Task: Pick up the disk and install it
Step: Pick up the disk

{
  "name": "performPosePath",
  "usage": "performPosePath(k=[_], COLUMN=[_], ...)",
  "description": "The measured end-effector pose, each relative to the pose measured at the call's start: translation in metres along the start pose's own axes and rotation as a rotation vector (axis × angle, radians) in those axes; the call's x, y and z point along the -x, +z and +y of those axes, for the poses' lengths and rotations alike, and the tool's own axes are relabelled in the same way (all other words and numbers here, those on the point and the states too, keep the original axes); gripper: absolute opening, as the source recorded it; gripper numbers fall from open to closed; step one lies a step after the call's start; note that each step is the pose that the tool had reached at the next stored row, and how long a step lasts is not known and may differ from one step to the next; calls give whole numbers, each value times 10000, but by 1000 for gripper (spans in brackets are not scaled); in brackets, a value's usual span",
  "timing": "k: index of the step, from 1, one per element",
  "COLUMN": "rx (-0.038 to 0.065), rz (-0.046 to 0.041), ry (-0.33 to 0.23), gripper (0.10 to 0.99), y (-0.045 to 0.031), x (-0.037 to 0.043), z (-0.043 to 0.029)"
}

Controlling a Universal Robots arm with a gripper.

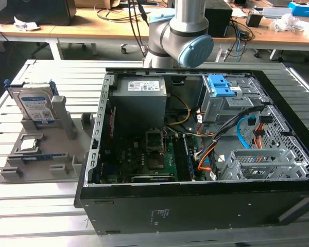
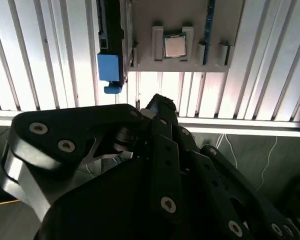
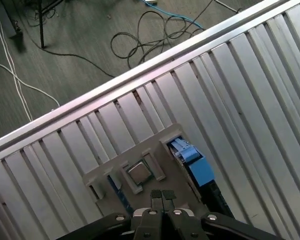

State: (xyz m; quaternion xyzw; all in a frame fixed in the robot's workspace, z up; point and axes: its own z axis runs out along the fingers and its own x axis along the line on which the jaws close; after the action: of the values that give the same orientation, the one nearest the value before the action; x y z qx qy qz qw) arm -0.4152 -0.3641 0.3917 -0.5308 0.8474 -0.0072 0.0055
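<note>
One flat silver hard disk with blue plastic rails stands on edge in the grey slotted holder on the worktop, we judge for easy gripping; our black end effector hovers above, fingertips together, empty.

Nothing really readable here, tbh. The disk has a white-and-blue label with barcode-ish print on it, way too small to make out. Same with the white sticker on the power supply and the tiny white marking on the computer case.
</note>
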Motion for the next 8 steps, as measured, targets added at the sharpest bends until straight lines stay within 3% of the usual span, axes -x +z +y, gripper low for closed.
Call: performPosePath(k=[4,8], rx=[2,4], rz=[-24,-37], ry=[-1303,-2049], gripper=[106,106], y=[0,0], x=[0,0], z=[0,0])
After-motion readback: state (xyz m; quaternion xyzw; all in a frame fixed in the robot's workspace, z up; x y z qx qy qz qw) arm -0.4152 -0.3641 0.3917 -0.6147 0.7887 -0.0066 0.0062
